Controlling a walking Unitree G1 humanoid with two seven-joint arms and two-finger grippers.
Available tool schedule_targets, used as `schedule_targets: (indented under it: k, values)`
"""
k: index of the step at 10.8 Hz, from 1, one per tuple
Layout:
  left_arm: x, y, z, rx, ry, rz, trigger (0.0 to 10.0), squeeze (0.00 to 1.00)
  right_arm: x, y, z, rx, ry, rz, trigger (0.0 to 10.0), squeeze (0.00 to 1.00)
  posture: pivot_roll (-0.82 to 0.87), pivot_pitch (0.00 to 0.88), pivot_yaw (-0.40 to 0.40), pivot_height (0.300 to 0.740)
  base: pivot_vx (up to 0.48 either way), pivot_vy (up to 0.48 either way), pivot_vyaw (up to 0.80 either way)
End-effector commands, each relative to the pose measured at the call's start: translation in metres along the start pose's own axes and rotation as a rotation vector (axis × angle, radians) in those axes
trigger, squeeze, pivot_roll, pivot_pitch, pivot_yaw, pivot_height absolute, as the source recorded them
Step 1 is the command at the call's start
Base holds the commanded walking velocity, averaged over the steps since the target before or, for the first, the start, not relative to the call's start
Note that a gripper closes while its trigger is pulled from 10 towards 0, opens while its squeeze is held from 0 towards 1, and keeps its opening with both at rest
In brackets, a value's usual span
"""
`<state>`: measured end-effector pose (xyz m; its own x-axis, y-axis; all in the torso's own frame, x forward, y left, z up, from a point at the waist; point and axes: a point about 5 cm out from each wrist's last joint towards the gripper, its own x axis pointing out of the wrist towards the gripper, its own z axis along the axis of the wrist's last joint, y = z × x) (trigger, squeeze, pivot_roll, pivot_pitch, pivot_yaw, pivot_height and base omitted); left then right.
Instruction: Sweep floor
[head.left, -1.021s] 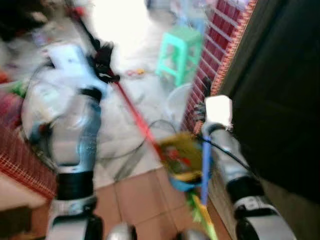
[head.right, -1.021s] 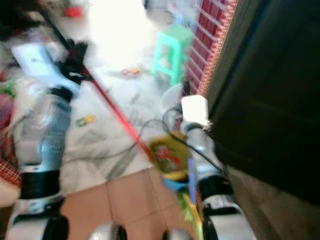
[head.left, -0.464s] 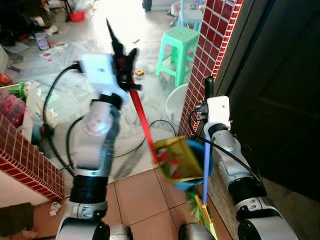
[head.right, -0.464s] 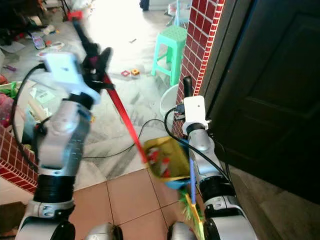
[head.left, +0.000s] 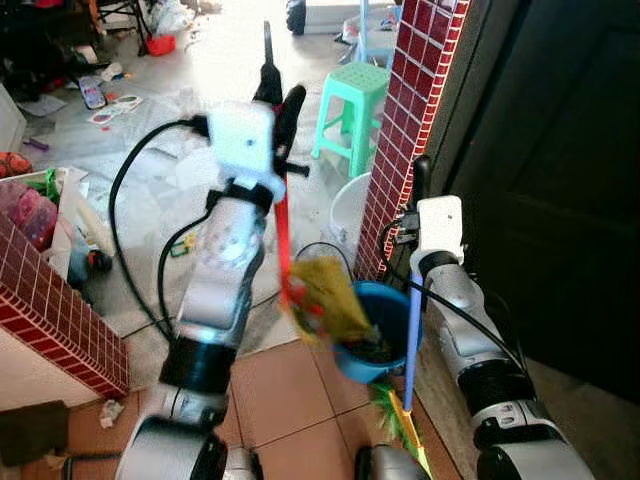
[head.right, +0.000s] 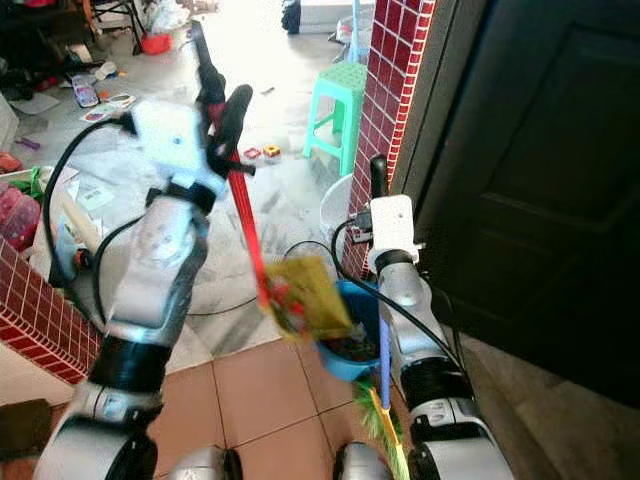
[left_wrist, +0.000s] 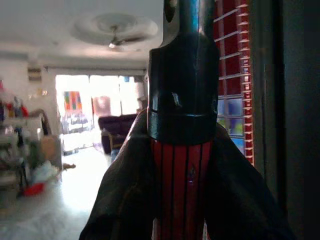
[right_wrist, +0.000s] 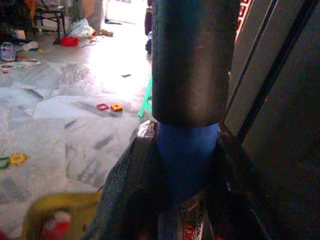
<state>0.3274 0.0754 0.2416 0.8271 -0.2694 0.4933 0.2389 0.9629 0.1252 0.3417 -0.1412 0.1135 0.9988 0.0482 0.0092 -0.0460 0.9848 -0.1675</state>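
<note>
Since half a second ago the yellow dustpan (head.left: 325, 300) has swung left so that it now covers less of the blue bucket (head.left: 375, 345), and the left arm has come nearer the brick pillar (head.left: 405, 130). The left hand (head.left: 275, 115) is clamped on the dustpan's red handle (head.left: 283, 235). The right hand (head.left: 418, 185) grips the blue broom handle (head.left: 411, 325), upright beside the bucket; red lettering on it is too cut off to read. A green stool (head.left: 358, 105) stands well beyond on the marble floor (head.left: 150, 150).
</note>
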Motion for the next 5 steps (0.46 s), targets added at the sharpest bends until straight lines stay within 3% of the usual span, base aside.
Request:
schedule_targets:
  k: [1,2,5]
  values:
    - [0.008,-0.013,0.019,0.024,-0.109,-0.071,10.0,0.0,0.002,-0.001,0.01,-0.003,-0.039,-0.002,10.0,0.0,-0.06,0.066,0.02,0.74,0.0,0.0,0.0]
    - [0.006,-0.035,0.017,0.021,-0.116,-0.202,10.0,0.0,0.001,-0.002,0.01,-0.003,-0.037,-0.005,10.0,0.0,-0.06,0.067,0.02,0.74,0.0,0.0,0.0]
    - [-0.009,-0.074,0.012,0.042,-0.122,-0.544,10.0,0.0,0.0,-0.004,0.009,-0.004,-0.036,-0.009,10.0,0.0,-0.06,0.071,0.017,0.74,0.0,0.0,0.0]
